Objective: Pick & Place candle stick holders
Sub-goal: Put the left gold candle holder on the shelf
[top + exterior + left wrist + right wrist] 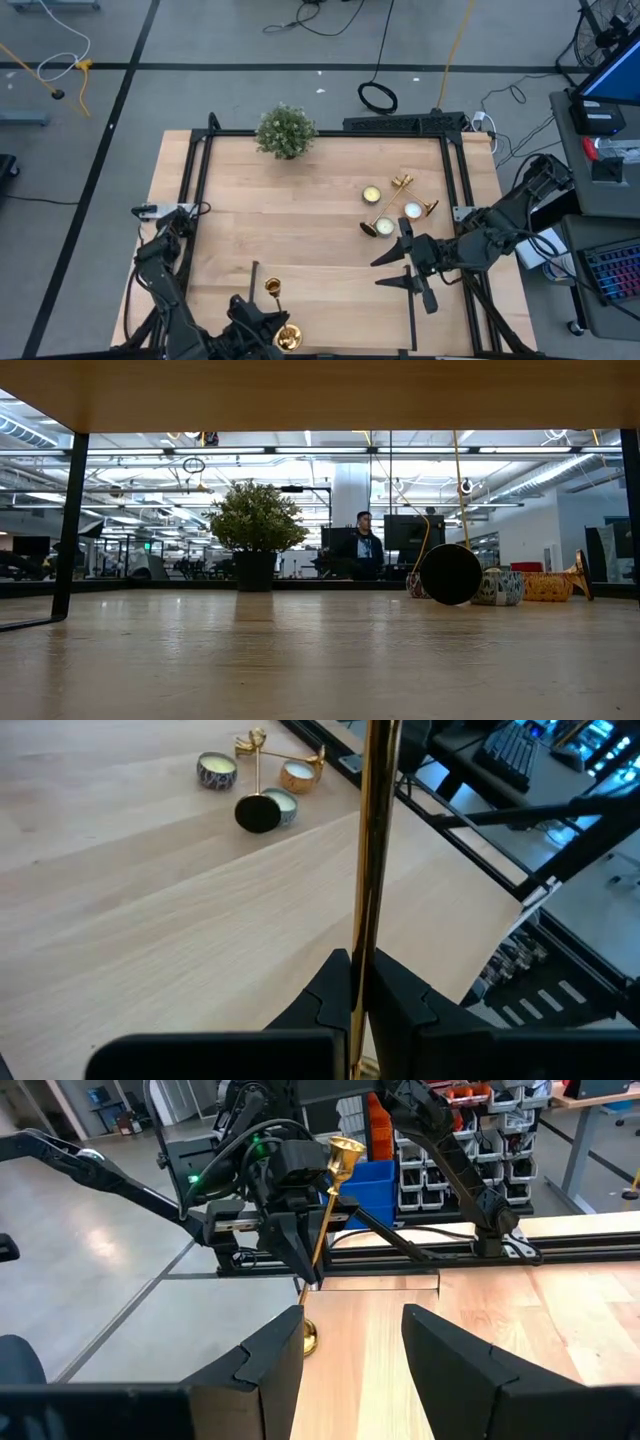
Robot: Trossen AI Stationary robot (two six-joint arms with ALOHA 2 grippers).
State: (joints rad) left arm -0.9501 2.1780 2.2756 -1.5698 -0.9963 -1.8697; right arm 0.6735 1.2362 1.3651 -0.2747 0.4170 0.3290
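Note:
My left gripper (262, 312) is near the table's near edge, shut on a gold candlestick holder (272, 290). The holder also shows in the right wrist view (328, 1210), with its cup on top. Two more gold holders (400, 185) lie on their sides at the right of the table's middle, among three small tealight tins (372, 194). One of these holders turns its dark round base (258, 813) toward the left wrist camera. My right gripper (385, 270) is open and empty, just on the near side of that group. My left gripper pinches the holder's slim stem (362, 955) between its two fingers, on the stem's lower part, a little above the flared base (306, 1338). The fingers lie across the stem. The holder leans, cup up. I cannot tell whether its base touches the table.
A bushy green potted plant (285, 130) stands at the far edge, left of centre. The table's black frame rails (455, 180) run along its sides. Bare wood lies between the plant and my left gripper. A person (365, 550) sits in the room beyond the table.

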